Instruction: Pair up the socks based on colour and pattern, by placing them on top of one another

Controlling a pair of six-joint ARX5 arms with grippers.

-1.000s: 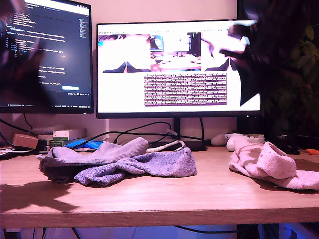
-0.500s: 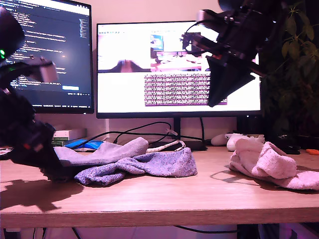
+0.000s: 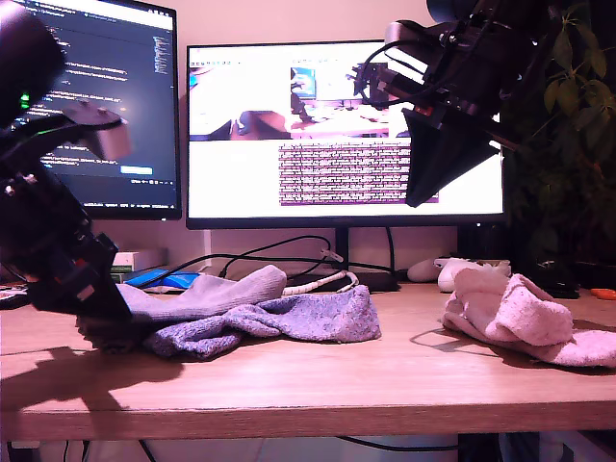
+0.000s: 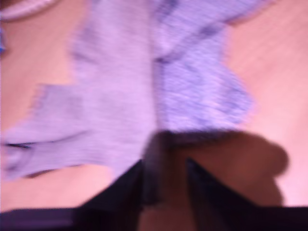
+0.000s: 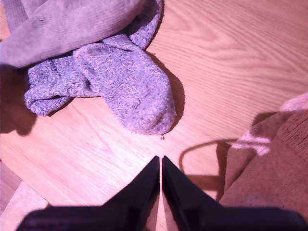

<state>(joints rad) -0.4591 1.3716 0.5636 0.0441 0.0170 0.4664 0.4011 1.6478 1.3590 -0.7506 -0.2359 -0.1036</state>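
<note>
Grey sock [image 3: 207, 292] and speckled blue-purple sock [image 3: 289, 320] overlapping, pink socks [image 3: 515, 313] heaped apart — pairing seemingly unfinished; first end effector [image 4: 163, 185] parted, empty — second end effector [image 5: 160, 180] closed, empty.

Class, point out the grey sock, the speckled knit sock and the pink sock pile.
grey sock [image 3: 207, 294], exterior view, mid-body.
speckled knit sock [image 5: 127, 89], second wrist view, toe end.
pink sock pile [image 3: 510, 313], exterior view, top fold.

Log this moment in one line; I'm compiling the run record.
first gripper: open, low over grey sock | second gripper: shut, raised, empty | pink socks: piled together
</note>
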